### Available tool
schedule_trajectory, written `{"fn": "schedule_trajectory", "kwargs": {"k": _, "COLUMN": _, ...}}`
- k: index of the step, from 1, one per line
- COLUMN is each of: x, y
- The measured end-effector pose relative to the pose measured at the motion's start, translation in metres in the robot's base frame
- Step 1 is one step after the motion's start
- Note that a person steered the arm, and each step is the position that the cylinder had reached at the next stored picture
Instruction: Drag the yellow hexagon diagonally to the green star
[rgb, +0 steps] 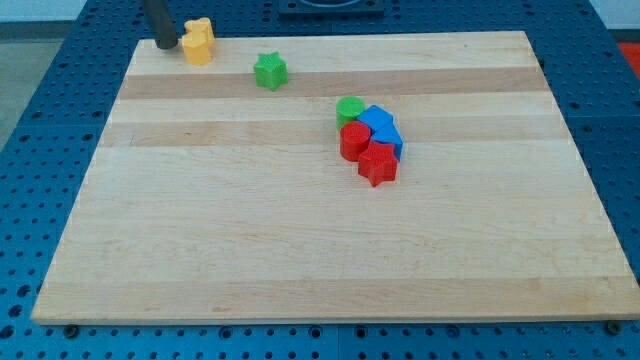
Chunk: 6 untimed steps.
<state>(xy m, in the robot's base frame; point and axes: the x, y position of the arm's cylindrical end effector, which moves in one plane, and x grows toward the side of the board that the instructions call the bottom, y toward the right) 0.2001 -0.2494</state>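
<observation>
The board (320, 240) fills most of the view, pale wood on a blue perforated bench (50, 150); most of its surface carries nothing, and the blocks sit in its upper half.

The biggest group is a cluster right of centre, its pieces touching: a green round block (350, 109) at its upper left, two blue blocks (381, 126) on its right whose shapes I cannot make out, a red block (353, 141) below the green one, and a red star (378, 164) at the bottom; this cluster lies well apart from the task's things.

The green star (270, 71) stands alone near the top edge, left of centre; the yellow hexagon (198, 42) sits at the board's top left, up and left of the star, with a clear gap of bare wood between them; its outline is plain and a yellow heart-shaped block stands right behind it.

The rod comes down from the view's top; my tip (165, 46) rests just left of the hexagon, at or very near its left face; whether it touches I cannot tell; there are no fingers to spread or press, only the bare rod end.

As I judge it, the task is barely begun; the tip is set on the side away from the star, which suits a push down and right; the whole diagonal run to the star is left, and the hexagon does not yet touch it.
</observation>
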Motion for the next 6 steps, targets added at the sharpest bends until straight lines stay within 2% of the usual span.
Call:
{"fn": "schedule_trajectory", "kwargs": {"k": 2, "x": 0.004, "y": 0.025}}
{"fn": "schedule_trajectory", "kwargs": {"k": 3, "x": 0.023, "y": 0.037}}
{"fn": "schedule_trajectory", "kwargs": {"k": 4, "x": 0.041, "y": 0.071}}
{"fn": "schedule_trajectory", "kwargs": {"k": 6, "x": 0.045, "y": 0.172}}
